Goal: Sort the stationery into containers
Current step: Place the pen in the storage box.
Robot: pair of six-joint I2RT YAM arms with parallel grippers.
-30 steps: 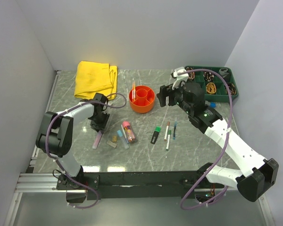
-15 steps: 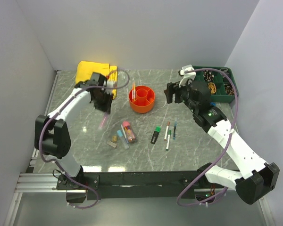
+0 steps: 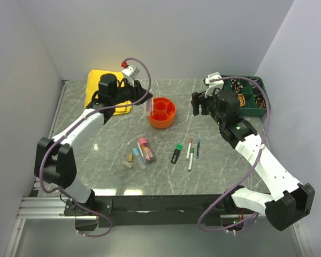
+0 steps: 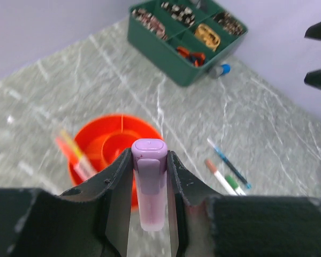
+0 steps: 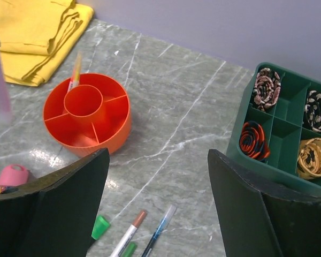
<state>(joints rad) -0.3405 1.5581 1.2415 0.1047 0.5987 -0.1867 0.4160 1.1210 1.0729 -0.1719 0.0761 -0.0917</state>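
Left claw (image 4: 148, 163) is clamped on the lilac stick (image 4: 148, 198), which hangs roughly upright at the left edge of the orange organiser (image 3: 161, 123).

Step in hand: delivery of this item. By judgement, the next move calls for centring over a free outer compartment, then lowering and release.

Right claw (image 5: 158, 203) stands wide and empty, off to the organiser's right.

Pens (image 3: 190, 150) and small items (image 3: 142, 152) lie unsorted on the surface (image 3: 96, 155).

In the left wrist view the fingers (image 4: 117, 182) hide the organiser's near side, so the compartment below cannot be determined.

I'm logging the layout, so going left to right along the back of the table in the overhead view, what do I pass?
First the yellow cloth, then the orange organiser bowl, then the green compartment tray.
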